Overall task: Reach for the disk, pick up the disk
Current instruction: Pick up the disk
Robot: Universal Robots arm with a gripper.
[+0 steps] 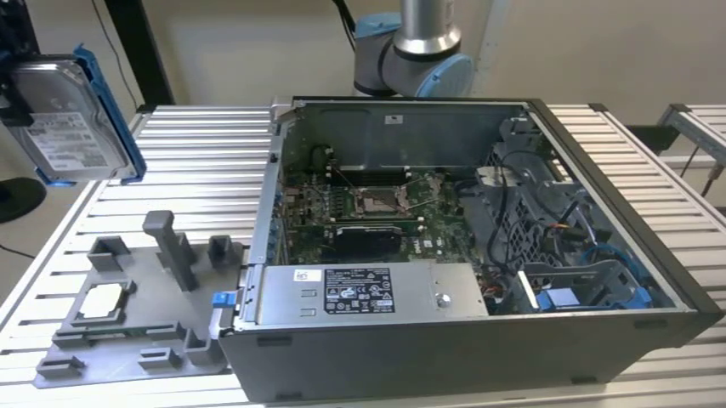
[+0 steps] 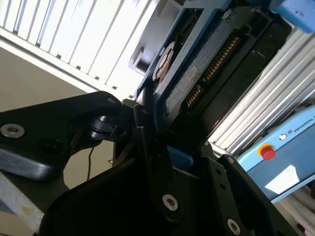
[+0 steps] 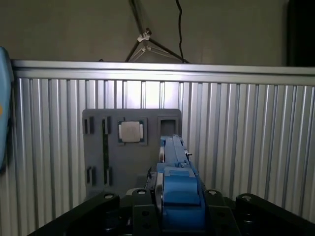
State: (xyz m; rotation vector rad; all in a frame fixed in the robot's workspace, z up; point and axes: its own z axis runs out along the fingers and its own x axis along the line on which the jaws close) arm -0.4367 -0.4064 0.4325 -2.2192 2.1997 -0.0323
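Disk (image 1: 74, 119) aloft at the exterior view's left, well clear of the slatted tabletop (image 1: 193, 170): you have the claw (image 3: 178, 206) closed on it, and the pick-up looks done rather than in progress.

In the first wrist view you look along the drive's blue-framed edge, which sits squarely between the black fingers. The grip appears to run across the thin dimension. That suits a flat part like this, because it gives the pads two broad faces to press on and keeps the drive from twisting.

The second wrist view shows the other side of the same hold. The circuit-board face of the disk (image 2: 197, 78) rises out of the claw (image 2: 177, 152), with one finger (image 2: 150, 147) lying hard against the blue frame. Nothing else touches the drive.

In the exterior view the white label faces the camera and the drive stands nearly upright, tilted a little. It hangs freely from the claw and rests on nothing.

Below it, the grey fixture tray (image 1: 125, 340) lies flat on the tabletop, just beside the open computer case (image 1: 477, 340). The small square chip (image 1: 102, 299) sits in its own recess in the tray. The tray's upright posts (image 1: 170, 246) stand with a thin green memory stick between them; they are probably there to locate parts.

The silver box with the sticker (image 1: 363, 293) sits inside the case, along the near wall. It is well apart from the drive.
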